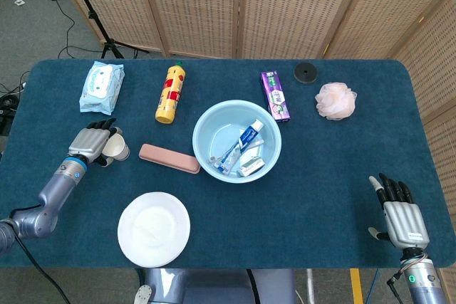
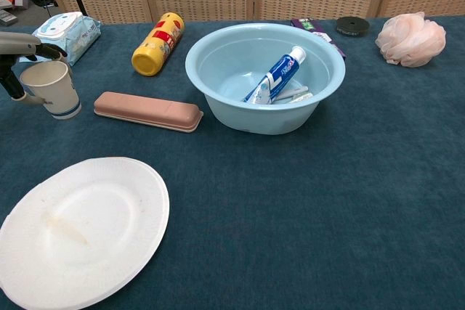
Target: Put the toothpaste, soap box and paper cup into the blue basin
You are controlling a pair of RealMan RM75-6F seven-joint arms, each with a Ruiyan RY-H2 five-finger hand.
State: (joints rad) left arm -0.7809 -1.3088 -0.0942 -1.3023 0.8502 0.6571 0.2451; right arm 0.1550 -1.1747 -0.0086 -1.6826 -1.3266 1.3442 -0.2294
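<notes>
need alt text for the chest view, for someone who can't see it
At the left edge a robot hand closes around a white paper cup on a dark blue table. Beside it lies a pink soap box; a blue basin holds a toothpaste tube, with a white paper plate in front.

The basin point(image 1: 237, 141) is pale blue, the toothpaste point(image 1: 242, 141) blue and white, the soap box point(image 1: 169, 158) dusty pink. The paper cup point(image 2: 52, 89) is white with a blue base band; the table point(image 1: 320, 176) cloth is dark teal.
</notes>
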